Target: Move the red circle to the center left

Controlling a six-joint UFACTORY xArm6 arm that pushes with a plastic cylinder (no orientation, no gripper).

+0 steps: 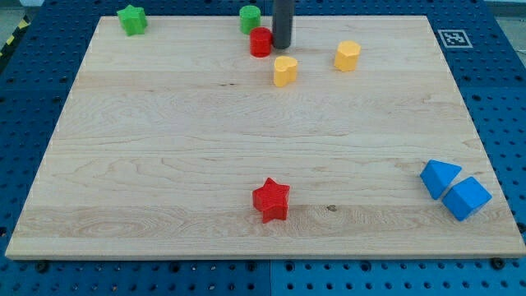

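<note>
- Wooden board [164,164] is laid on a blue pegboard base.
- No gripper is fitted; my tip [282,46] is set touching the red circle's [260,42] right side, near the view's top.
- A leftward, downward push seems intended; the green block [250,17] sits just above.

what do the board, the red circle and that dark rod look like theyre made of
Board: light wood with visible grain lines and a small knot, smooth matt finish.
Red circle: probably plastic or painted wood; solid even colour, slight sheen, no grain showing.
Rod: dark, smooth, likely metal or hard plastic; the look leaves it open. My tip sits right beside the red circle, on the view's right.
</note>
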